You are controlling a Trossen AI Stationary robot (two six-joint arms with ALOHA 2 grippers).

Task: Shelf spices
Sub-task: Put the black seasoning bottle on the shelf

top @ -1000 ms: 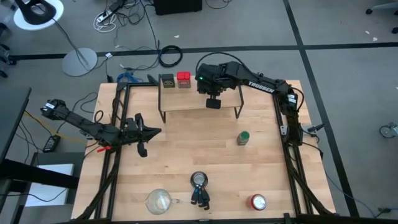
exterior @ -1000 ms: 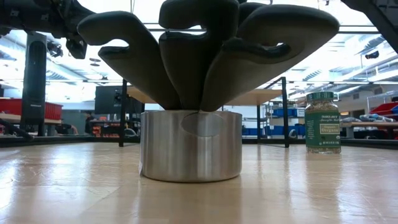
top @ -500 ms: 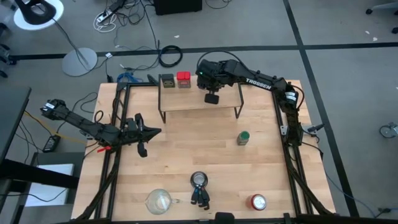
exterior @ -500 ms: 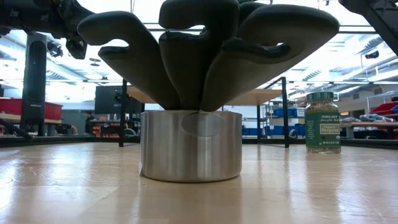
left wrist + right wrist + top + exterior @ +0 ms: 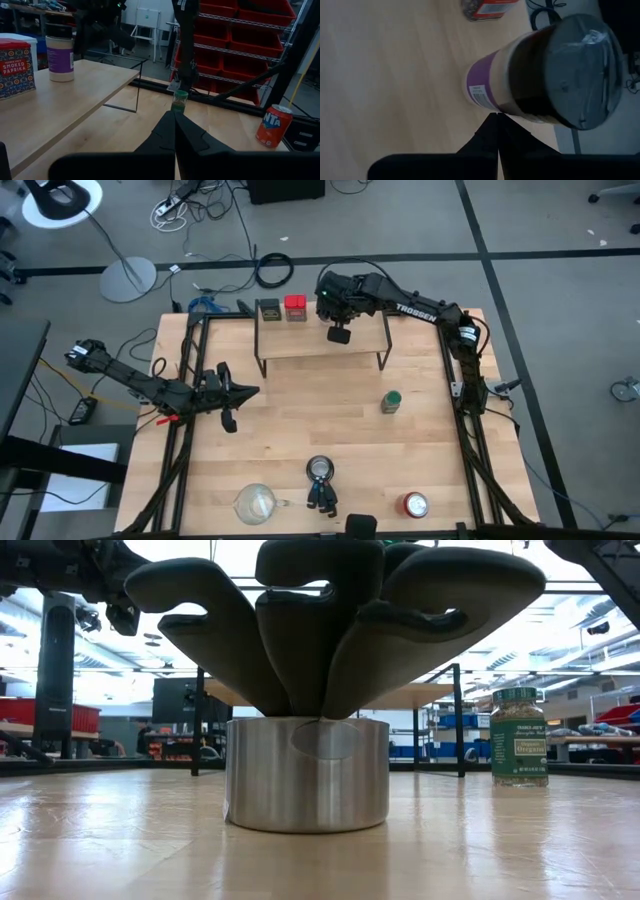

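The right gripper [image 5: 497, 116], closed and empty, hovers beside the purple-labelled jar [image 5: 530, 75] with its dark lid, upright on the shelf [image 5: 300, 345].

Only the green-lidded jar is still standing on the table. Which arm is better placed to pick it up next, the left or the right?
Probably the right. The green-lidded jar stands on the table's right half, nearer the right arm's base. The right gripper is shut above the shelf, and the left gripper waits shut at the left edge.

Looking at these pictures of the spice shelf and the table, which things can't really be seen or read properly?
- Low view: the steel holder blocks most of the shelf.
- High view: right gripper covers the purple-labelled jar.
- Left wrist view: red tin cut by the edge.
- High view: green jar label too small.
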